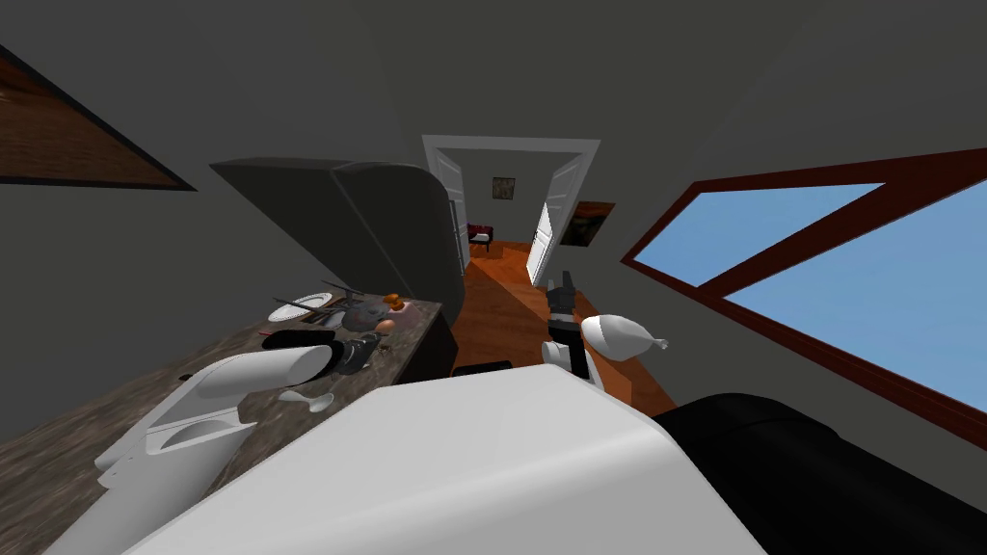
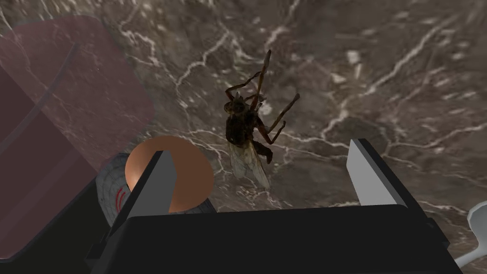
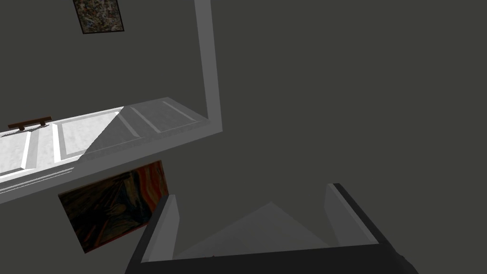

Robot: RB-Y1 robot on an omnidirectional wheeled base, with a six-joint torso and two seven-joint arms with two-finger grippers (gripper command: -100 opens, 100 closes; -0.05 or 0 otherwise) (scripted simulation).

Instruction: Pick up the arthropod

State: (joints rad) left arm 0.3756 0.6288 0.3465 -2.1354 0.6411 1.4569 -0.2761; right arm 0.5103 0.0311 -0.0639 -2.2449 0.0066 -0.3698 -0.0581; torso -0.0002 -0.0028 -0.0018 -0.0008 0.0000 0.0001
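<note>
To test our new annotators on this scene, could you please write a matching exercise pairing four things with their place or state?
1 insect
2 left gripper
3 orange round thing
4 right gripper

A open, away from the marbled counter
B partly hidden by a finger
C lying on that counter
D open, aimed at the insect

Pairs: 1-C, 2-D, 3-B, 4-A

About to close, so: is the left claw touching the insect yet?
Apart. The left wrist view shows the left claw open around the insect, with marbled countertop visible between it and both fingers.
</note>
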